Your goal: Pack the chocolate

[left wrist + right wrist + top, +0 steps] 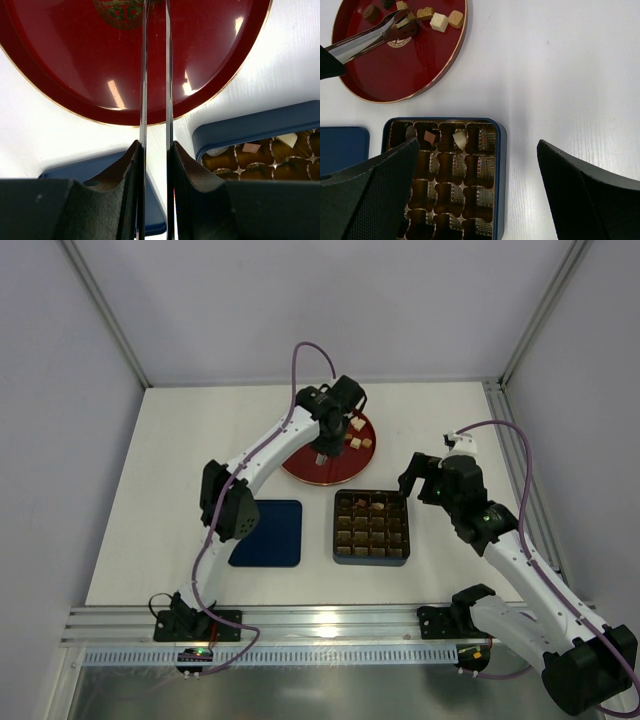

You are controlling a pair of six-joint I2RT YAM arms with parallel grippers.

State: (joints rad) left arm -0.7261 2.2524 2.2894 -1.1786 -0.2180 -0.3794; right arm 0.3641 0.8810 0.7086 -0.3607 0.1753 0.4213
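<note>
Three pieces of chocolate (460, 139) in the tray (499, 160), about seven on the red plate (395, 75) at its eleven o'clock. Left gripper (156, 150) pinches tongs (365, 40) there; right gripper (477, 150) gapes empty; lid (268, 532) at nine.

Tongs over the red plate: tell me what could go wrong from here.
1. The tongs in the left gripper reach among close-set sweets on the plate; one may slip or knock others.
2. The tray has small cells; a drop could land askew.
3. The open right gripper hovers by the tray, possibly in the way.
</note>
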